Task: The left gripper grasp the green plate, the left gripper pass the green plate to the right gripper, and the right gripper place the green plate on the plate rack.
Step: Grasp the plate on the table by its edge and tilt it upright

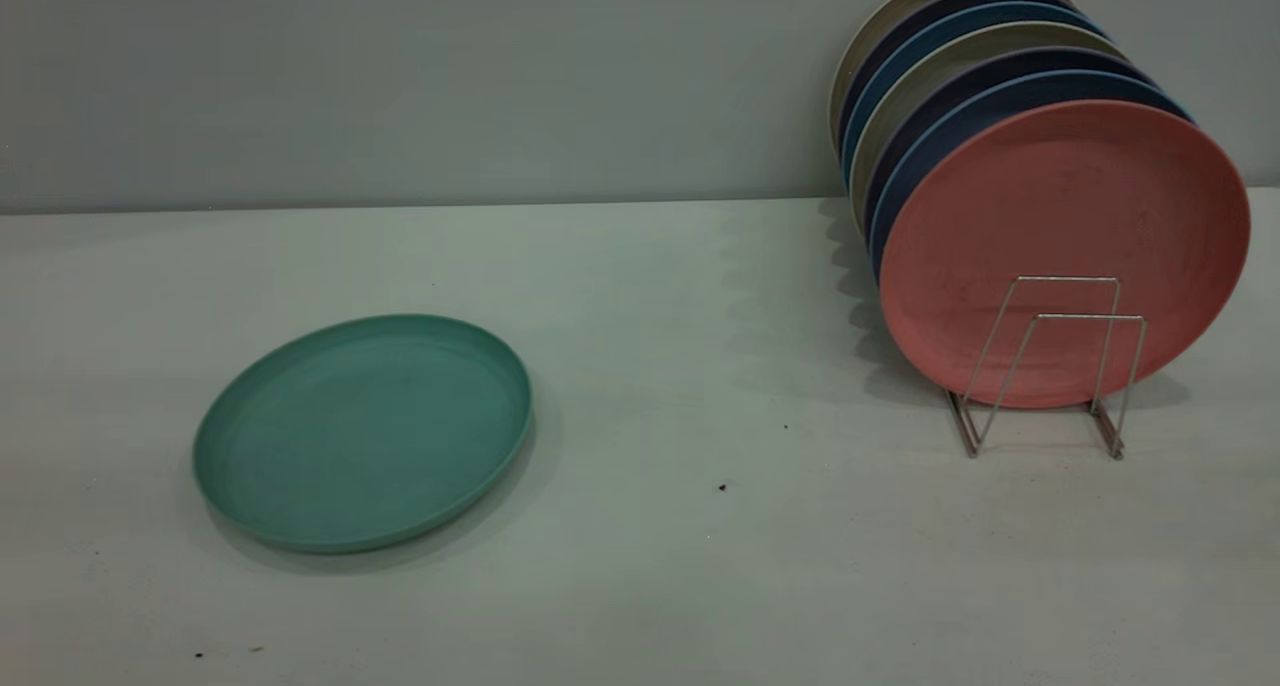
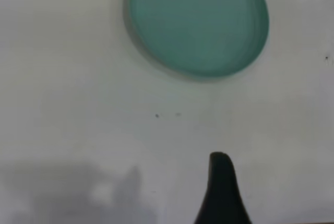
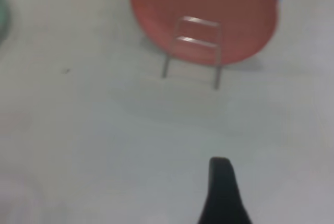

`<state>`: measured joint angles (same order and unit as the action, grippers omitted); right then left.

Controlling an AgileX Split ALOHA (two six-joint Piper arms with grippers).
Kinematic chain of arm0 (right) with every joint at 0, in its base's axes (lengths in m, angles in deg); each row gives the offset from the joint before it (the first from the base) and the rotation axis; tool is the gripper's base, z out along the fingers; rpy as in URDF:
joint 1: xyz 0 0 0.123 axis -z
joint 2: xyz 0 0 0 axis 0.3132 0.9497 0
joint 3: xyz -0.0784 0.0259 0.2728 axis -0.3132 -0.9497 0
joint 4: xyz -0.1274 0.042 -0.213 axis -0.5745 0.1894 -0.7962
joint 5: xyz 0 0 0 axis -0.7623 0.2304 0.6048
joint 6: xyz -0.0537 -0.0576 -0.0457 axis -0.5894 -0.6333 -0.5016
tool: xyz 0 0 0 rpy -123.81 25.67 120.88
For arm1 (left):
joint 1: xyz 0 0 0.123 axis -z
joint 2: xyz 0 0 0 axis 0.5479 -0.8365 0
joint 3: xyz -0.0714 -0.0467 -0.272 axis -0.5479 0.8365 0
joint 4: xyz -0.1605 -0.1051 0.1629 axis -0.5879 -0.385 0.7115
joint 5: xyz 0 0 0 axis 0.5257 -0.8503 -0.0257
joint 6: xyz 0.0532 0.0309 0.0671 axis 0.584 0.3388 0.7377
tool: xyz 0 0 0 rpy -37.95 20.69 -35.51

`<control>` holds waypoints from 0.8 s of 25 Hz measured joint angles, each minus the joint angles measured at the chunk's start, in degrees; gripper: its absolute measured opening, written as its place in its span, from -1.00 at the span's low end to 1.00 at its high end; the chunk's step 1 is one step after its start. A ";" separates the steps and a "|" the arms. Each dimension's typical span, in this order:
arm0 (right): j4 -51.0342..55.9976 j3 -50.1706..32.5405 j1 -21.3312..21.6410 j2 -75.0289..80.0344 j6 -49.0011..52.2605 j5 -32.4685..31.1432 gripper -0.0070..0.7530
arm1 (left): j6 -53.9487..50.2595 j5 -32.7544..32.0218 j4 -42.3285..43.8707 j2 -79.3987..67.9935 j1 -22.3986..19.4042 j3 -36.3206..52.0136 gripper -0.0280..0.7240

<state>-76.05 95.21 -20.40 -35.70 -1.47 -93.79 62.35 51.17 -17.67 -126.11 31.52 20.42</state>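
Observation:
The green plate (image 1: 365, 431) lies flat on the table at the left; it also shows in the left wrist view (image 2: 198, 20). The plate rack (image 1: 1050, 366) stands at the right, with two wire loops free at its front. It holds several upright plates, a salmon-pink plate (image 1: 1065, 251) foremost. The right wrist view shows the rack (image 3: 194, 51) too. Neither gripper shows in the exterior view. Of my left gripper (image 2: 261, 192) only one black finger (image 2: 222, 192) shows, well short of the plate with bare table beside it. Of my right gripper (image 3: 261, 198) only one finger (image 3: 222, 195) shows, well short of the rack.
Dark blue and pale plates (image 1: 960, 76) stand behind the pink one. A grey wall runs along the back of the table (image 1: 700, 566). A few dark specks (image 1: 722, 487) lie on the table between plate and rack.

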 joint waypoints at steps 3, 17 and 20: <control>5.28 0.00 0.00 6.39 -5.43 2.90 0.46 | 0.05 7.25 -3.27 -10.11 0.00 0.00 0.59; 16.50 0.00 0.00 13.58 -17.30 5.03 0.46 | 10.91 23.36 -19.05 -48.18 0.00 -7.24 0.59; 16.83 0.00 0.00 13.58 -17.41 5.03 0.46 | 11.64 23.64 -20.43 -54.01 0.00 -10.66 0.59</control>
<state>-59.22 95.21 -20.40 -22.11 -18.87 -88.76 74.00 74.81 -38.11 -180.12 31.52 9.76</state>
